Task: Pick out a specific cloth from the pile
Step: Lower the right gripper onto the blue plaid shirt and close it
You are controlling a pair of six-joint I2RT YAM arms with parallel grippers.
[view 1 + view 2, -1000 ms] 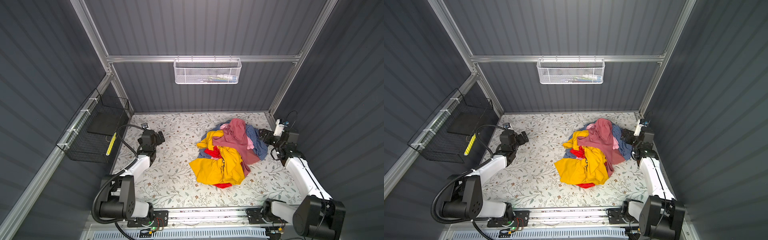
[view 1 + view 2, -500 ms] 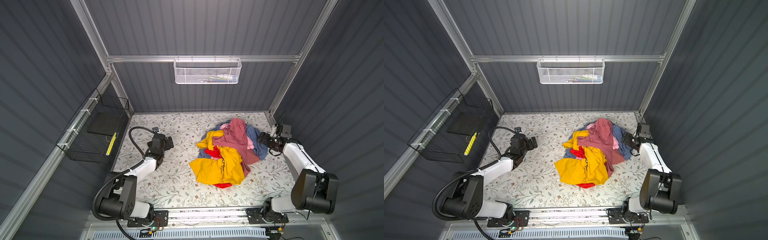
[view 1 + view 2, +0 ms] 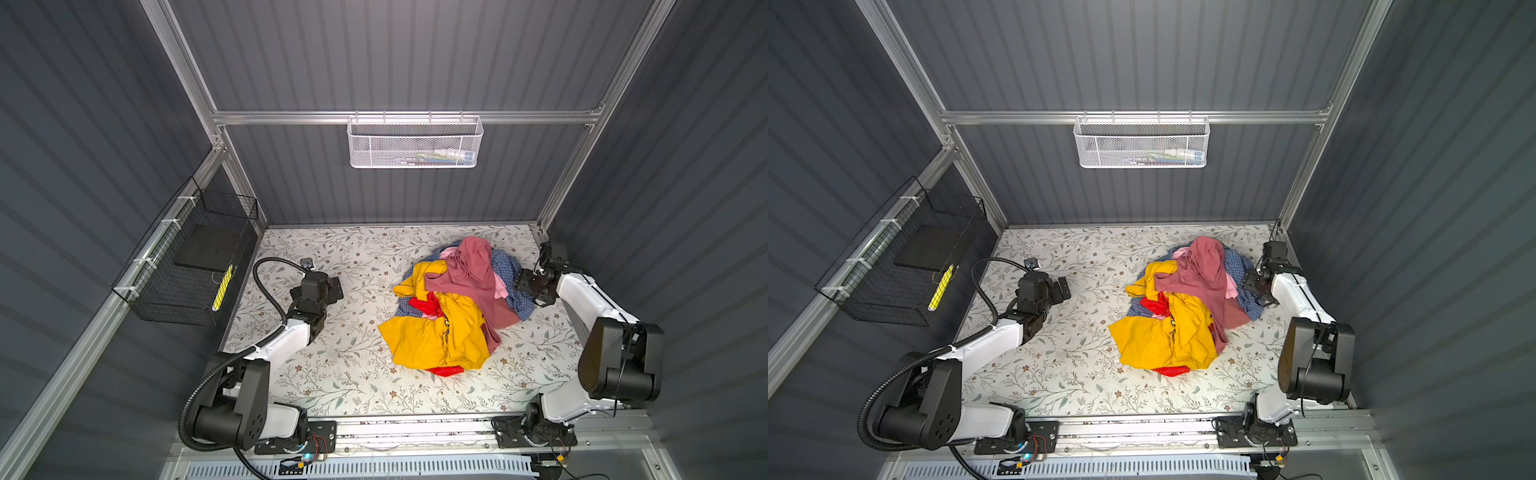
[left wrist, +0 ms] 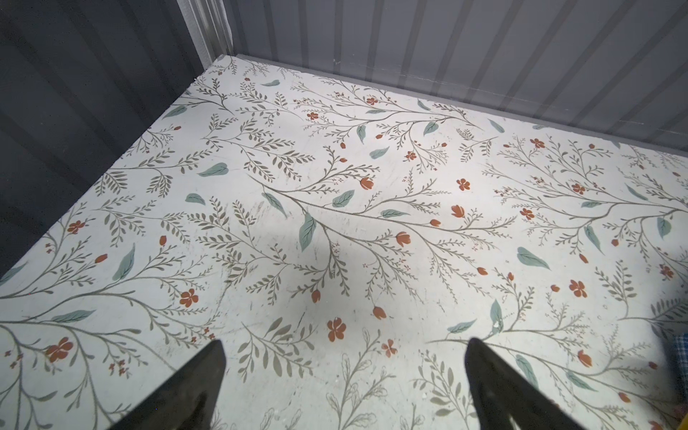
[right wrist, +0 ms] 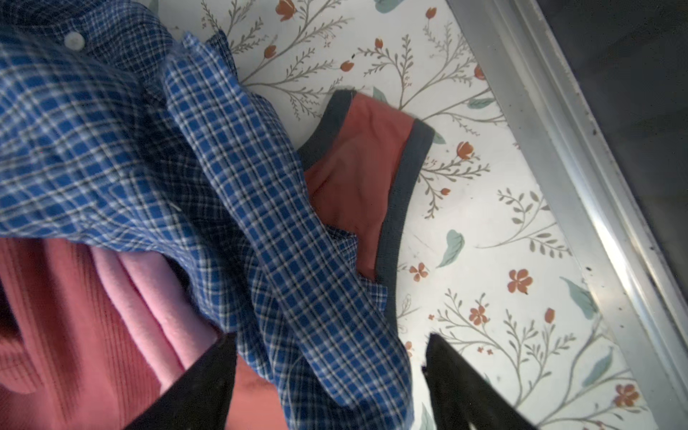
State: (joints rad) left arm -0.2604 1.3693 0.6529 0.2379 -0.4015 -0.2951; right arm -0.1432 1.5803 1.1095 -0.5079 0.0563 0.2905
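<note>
Blue check: the cloth (image 5: 260, 231), thin woven fabric in small blue-and-white squares, fills the close ground of my right wrist view. One white button shows on it.
My right gripper (image 5: 330, 337): my jaws stand apart, one on each side of a loose fold of the cloth. A sliver of table shows between the fold and one finger, so I straddle the fold without pinching it.
Beside the fold: the light pink garment (image 5: 149, 298) and the ribbed dusty-rose garment (image 5: 44, 335) lie touching the cloth, against my other finger.
Under the cloth: a red piece with dark trim (image 5: 357, 178) pokes out onto the floral table (image 5: 484, 223).
From above: in both top views my right gripper (image 3: 521, 284) (image 3: 1246, 284) sits at the right edge of the pile (image 3: 449, 307). It touches the cloth (image 3: 505, 266) (image 3: 1235, 266), which shows mostly along the pile's right and far sides, beneath the dusty-rose garment.
Rest of the pile: the yellow garment (image 3: 428, 336) covers the near left part.
My left gripper (image 4: 344, 341): wide open and holding nothing over bare table, well apart from the pile. The cloth is only a checked sliver (image 4: 679, 357) at the edge of its wrist view.
Farthest: a black wire basket (image 3: 187, 266) hangs on the left wall and a white mesh basket (image 3: 413, 143) on the back wall.
</note>
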